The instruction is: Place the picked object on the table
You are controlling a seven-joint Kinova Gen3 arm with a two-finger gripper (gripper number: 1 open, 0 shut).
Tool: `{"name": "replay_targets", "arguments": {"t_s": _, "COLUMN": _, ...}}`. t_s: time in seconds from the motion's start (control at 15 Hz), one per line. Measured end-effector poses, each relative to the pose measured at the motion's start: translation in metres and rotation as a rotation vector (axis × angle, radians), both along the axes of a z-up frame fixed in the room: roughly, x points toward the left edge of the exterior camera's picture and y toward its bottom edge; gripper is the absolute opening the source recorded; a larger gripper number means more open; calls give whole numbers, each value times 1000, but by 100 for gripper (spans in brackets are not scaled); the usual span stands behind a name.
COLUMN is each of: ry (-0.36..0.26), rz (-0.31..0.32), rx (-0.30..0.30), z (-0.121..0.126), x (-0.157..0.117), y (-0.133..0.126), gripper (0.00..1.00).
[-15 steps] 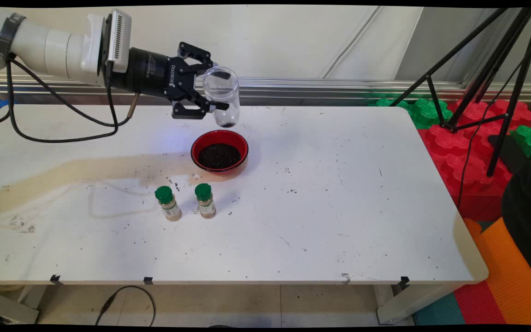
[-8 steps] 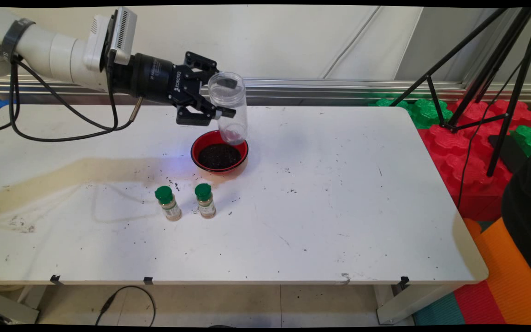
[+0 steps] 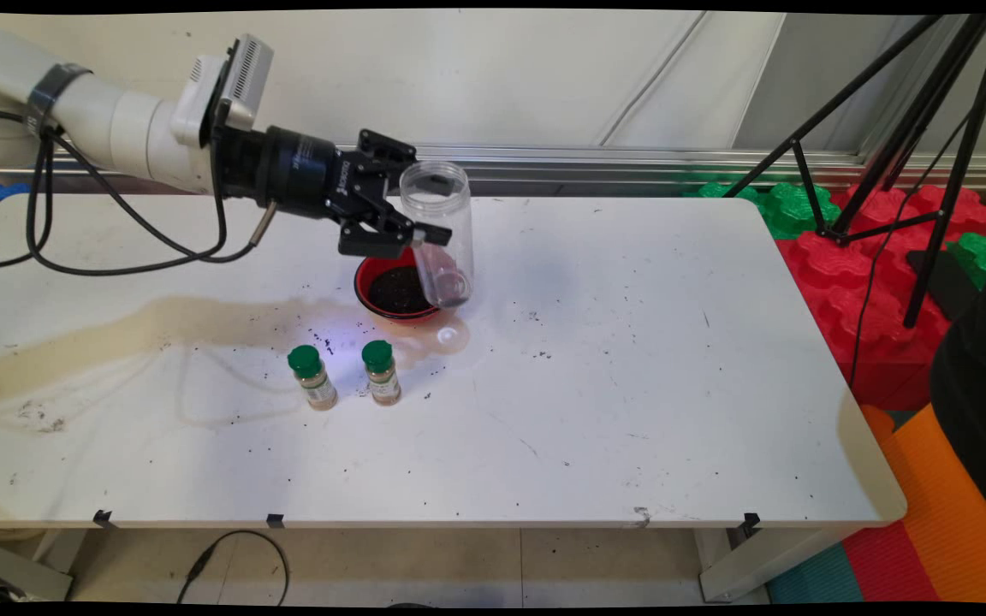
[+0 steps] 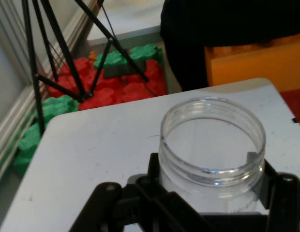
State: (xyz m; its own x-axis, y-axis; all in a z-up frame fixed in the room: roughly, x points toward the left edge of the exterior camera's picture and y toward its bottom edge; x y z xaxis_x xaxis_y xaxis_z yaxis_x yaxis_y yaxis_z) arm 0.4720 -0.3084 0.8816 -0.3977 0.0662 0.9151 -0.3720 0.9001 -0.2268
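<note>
The pincer (image 3: 407, 229) is clenched on a clear jar (image 3: 439, 235), its two black fingers pressing the jar's sides just under the threaded neck, which the hand view shows from above with the mouth open and lidless. Gripped that high, the jar hangs nearly upright with its mouth up and only a slight tilt, so the trace of dark stuff at its bottom sits there instead of spilling. Taking the red bowl (image 3: 366, 282) of dark grounds as the landmark: the jar's base is in the air at the bowl's right rim, partly overlapping it in the main view, clear of the table (image 3: 630, 385). Two small green-capped spice bottles (image 3: 311, 376) stand upright side by side nearer the camera than the bowl, well apart from the jar, with dark crumbs scattered about the bowl.
</note>
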Motion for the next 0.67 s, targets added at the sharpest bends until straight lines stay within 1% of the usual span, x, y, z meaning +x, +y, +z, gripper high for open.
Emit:
{"name": "replay_targets", "arguments": {"t_s": 0.27, "ry": 23, "rz": -10, "rx": 47, "z": -13, "x": -8, "y": 4, "gripper": 0}}
{"name": "replay_targets", "arguments": {"t_s": 0.67, "ry": 43, "rz": -19, "rx": 97, "z": -36, "x": -17, "y": 9, "gripper": 0}}
